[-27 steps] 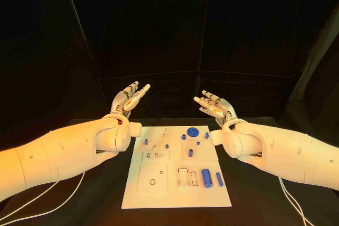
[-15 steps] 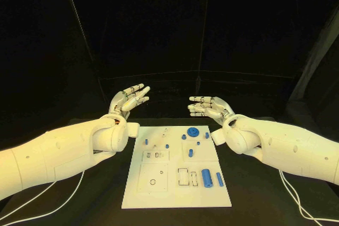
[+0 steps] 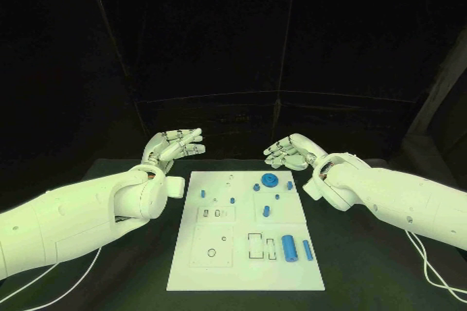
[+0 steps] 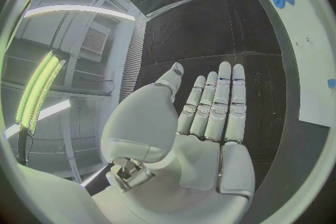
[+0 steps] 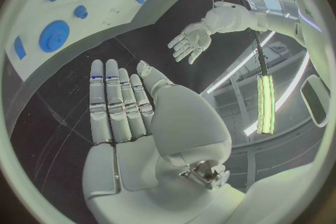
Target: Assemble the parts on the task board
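White rectangular task board [image 3: 245,257] carries small blue parts [image 3: 289,247]; white left hand [image 3: 173,146] and right hand [image 3: 291,152] hover beyond it, fingers spread, holding nothing

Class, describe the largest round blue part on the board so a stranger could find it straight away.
Start at the white board in the middle of the black table. Go to its far edge, between the two raised hands, a little right of centre. There sits the blue disc, flat, round and far wider than the small blue pegs beside it; the other large blue part is a cylinder lying near the board's near right corner.
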Controlling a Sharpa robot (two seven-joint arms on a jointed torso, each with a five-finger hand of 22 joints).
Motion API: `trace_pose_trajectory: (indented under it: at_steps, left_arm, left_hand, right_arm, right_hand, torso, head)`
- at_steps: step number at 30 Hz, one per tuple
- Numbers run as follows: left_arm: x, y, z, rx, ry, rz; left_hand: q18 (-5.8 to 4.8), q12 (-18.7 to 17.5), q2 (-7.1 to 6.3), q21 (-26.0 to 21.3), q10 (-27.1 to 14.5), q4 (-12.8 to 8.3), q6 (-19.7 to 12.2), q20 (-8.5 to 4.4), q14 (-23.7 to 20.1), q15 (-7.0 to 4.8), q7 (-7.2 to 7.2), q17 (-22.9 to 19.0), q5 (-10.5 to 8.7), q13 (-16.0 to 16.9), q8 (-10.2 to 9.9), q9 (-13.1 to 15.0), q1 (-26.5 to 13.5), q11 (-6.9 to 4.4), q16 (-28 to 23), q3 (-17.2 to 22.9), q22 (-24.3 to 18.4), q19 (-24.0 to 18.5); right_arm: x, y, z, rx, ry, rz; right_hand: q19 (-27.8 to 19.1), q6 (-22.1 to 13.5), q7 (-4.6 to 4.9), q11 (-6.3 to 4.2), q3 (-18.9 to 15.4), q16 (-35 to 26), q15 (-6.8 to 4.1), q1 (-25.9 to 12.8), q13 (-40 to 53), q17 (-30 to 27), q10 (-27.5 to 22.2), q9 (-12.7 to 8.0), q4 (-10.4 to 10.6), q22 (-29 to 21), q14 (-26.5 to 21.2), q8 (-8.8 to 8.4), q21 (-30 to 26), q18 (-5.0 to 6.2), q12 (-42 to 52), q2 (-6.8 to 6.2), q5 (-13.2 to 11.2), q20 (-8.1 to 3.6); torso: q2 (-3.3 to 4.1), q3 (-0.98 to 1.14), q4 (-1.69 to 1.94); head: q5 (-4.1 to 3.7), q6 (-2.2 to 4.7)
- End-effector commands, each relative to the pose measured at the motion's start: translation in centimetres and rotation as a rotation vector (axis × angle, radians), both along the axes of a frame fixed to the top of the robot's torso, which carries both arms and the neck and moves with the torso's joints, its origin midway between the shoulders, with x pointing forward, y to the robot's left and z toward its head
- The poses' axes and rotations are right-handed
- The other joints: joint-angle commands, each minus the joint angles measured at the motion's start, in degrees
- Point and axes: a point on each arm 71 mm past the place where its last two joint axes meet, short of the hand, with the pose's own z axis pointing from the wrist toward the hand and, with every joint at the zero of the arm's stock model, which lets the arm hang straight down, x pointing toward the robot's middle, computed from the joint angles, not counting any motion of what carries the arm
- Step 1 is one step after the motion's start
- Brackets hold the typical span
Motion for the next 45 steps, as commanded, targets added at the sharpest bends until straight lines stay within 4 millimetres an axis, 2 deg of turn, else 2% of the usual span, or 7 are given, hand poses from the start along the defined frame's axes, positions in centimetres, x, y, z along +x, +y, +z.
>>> trace_pose_trajectory:
  at_steps: [1, 3, 7, 19, 31, 37, 45]
  left_arm:
    - [-0.5, -0.8, 0.4, -0.02, -0.011, -0.071]
    - [-0.8, -1.0, 0.4, -0.025, -0.006, -0.083]
    - [-1.4, -1.2, 0.6, -0.034, 0.002, -0.104]
    - [-3.3, -2.0, 1.2, -0.064, 0.013, -0.163]
    - [-4.1, -1.4, 1.6, -0.071, 0.014, -0.17]
    - [-4.1, -0.9, 1.6, -0.068, 0.015, -0.162]
    - [-4.3, -0.9, 1.8, -0.072, 0.015, -0.172]
  left_hand:
    - [0.87, -0.37, 0.11, -0.37, 0.95, -0.32, 0.74, -0.19, 0.97, -0.16, -0.07, 0.52, 0.1, -0.04, -0.49, -0.07, 0.68, -0.07, -0.47, -0.31, -0.18, 1.04]
    - [0.86, -0.55, 0.14, -0.36, 1.34, -0.38, 1.08, -0.34, 1.48, -0.3, -0.11, 0.89, 0.1, -0.03, -0.6, -0.06, 0.82, -0.16, -0.65, -0.4, -0.26, 1.7]
    - [0.86, -0.83, 0.16, -0.32, 1.89, -0.52, 1.48, -0.57, 2.26, -0.51, -0.22, 1.51, 0.1, 0.0, -0.79, -0.07, 1.04, -0.3, -0.81, -0.53, -0.36, 2.62]
    - [0.8, -1.07, 0.09, -0.4, 2.27, -0.7, 1.77, -0.72, 2.6, -0.6, -0.25, 2.01, 0.1, 0.02, -0.98, -0.07, 1.22, -0.38, -1.05, -0.67, -0.49, 3.15]
    - [0.69, -1.59, 0.28, -1.24, 2.16, -0.53, 1.75, -0.49, 1.5, -0.25, -0.12, 2.36, 0.09, -0.01, -1.48, -0.11, 0.91, -0.18, -2.21, -0.99, -1.0, 2.6]
    - [0.69, -1.7, 0.29, -1.38, 2.08, -0.49, 1.68, -0.44, 1.38, -0.19, -0.02, 2.44, 0.1, -0.02, -1.61, -0.12, 0.82, -0.11, -2.38, -1.08, -1.09, 2.5]
    - [0.7, -1.82, 0.3, -1.49, 1.95, -0.46, 1.56, -0.39, 1.33, -0.14, 0.13, 2.52, 0.1, -0.04, -1.75, -0.14, 0.76, -0.01, -2.49, -1.15, -1.15, 2.46]
  right_arm:
    - [0.3, 0.2, 0.1, -0.246, -0.059, -0.007]
    - [0.3, 0.4, 0.2, -0.297, -0.072, 0.001]
    - [0.2, 1.0, 0.4, -0.39, -0.102, 0.02]
    - [-0.1, 2.8, 1.2, -0.606, -0.183, 0.074]
    - [0.1, 3.7, 1.6, -0.671, -0.183, 0.096]
    - [0.4, 3.9, 1.5, -0.694, -0.16, 0.104]
    - [0.6, 4.3, 1.3, -0.709, -0.142, 0.115]
  right_hand:
    - [10.0, 5.24, -1.61, -2.44, 2.16, 2.68, -3.34, -0.54, 0.29, 2.59, 7.74, 0.11, -0.8, 3.93, 10.1, -0.12, 8.46, 1.07, -0.89, -2.9, -0.45, -4.21]
    - [11.6, 5.83, -1.78, -2.78, 2.6, 2.64, -3.77, -0.67, 0.42, 3.0, 9.09, 0.09, -0.99, 5.22, 10.72, -0.37, 10.82, 0.97, -1.01, -3.48, -0.15, -4.74]
    - [12.04, 6.82, -2.45, -3.96, 3.69, 14.37, -5.47, -1.32, 0.62, 10.22, 10.85, -0.01, -1.11, 8.14, 17.68, -1.39, 15.52, 0.76, -2.08, -4.62, 0.51, -6.46]
    - [11.57, 5.31, -2.69, -3.67, 7.1, 34.58, -5.35, -3.68, 0.75, 28.65, 7.89, 0.01, 0.76, 14.13, 17.01, -2.41, 24.93, 1.0, -3.31, -7.34, -0.3, -6.29]
    - [11.59, 4.56, -2.85, -3.37, 9.8, 52.06, -5.06, -3.59, 0.75, 47.45, 6.08, 0.05, 2.87, 21.05, 17.92, -2.41, 33.17, 0.61, -3.31, -8.73, -0.73, -6.02]
    - [11.81, 4.51, -2.8, -3.25, 10.62, 54.77, -4.91, -3.41, 0.67, 50.3, 5.54, 0.07, 3.56, 24.8, 17.66, -2.4, 36.56, 0.19, -3.39, -9.09, -0.76, -5.87]
    - [12.2, 4.54, -2.79, -3.16, 11.22, 56.61, -4.85, -3.23, 0.59, 52.3, 5.21, 0.08, 4.03, 27.68, 17.65, -2.37, 39.01, -0.15, -3.38, -9.2, -0.75, -5.73]
  torso:
    - [1.32, -0.17, 0.59]
    - [1.84, -0.21, 0.77]
    - [2.66, -0.23, 0.99]
    - [4.91, -0.39, 1.42]
    - [6.07, -0.46, 1.71]
    - [6.24, -0.5, 2.11]
    - [6.54, -0.47, 1.94]
  head:
    - [-0.44, 0.33]
    - [-0.63, 0.45]
    - [-0.95, 0.48]
    - [-1.8, 0.73]
    - [-2.08, 0.75]
    - [-2.38, 0.53]
    - [-2.05, 0.27]
